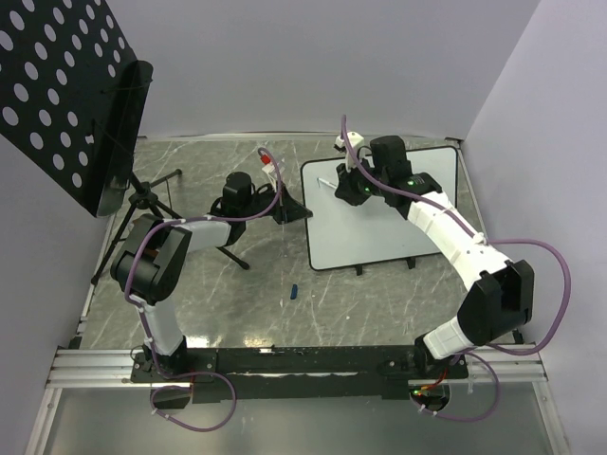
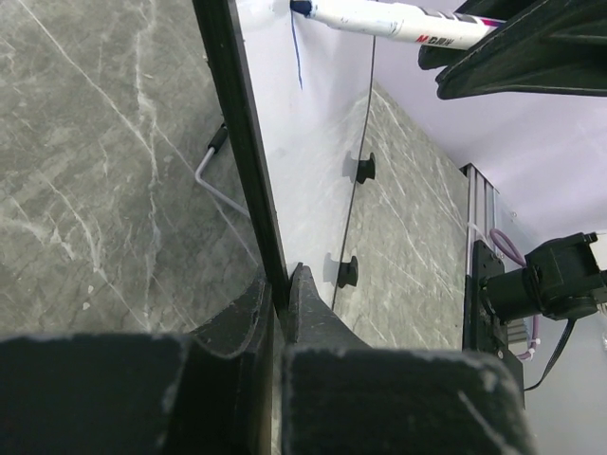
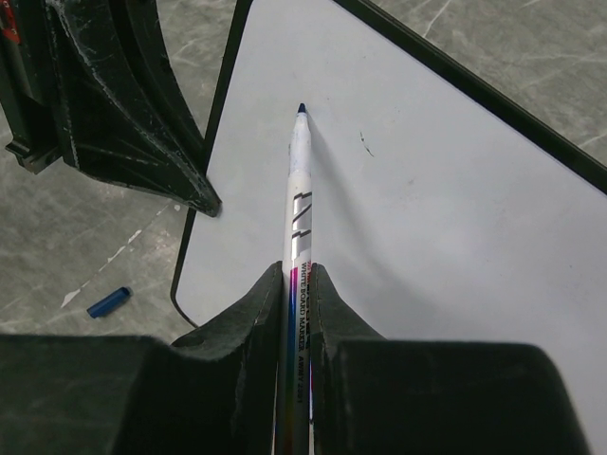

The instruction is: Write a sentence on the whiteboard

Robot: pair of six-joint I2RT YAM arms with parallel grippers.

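Note:
The whiteboard is tilted up off the table right of centre. My left gripper is shut on the black rim of its left edge, and the left wrist view shows the rim pinched between the fingers. My right gripper is shut on a white marker. The marker's blue tip rests on or just above the board's upper left part. Of the sentence, only one short blue stroke shows below the tip.
A blue marker cap lies on the marble table in front of the board. A black perforated panel on a tripod stand fills the far left. Walls close in behind and to the right.

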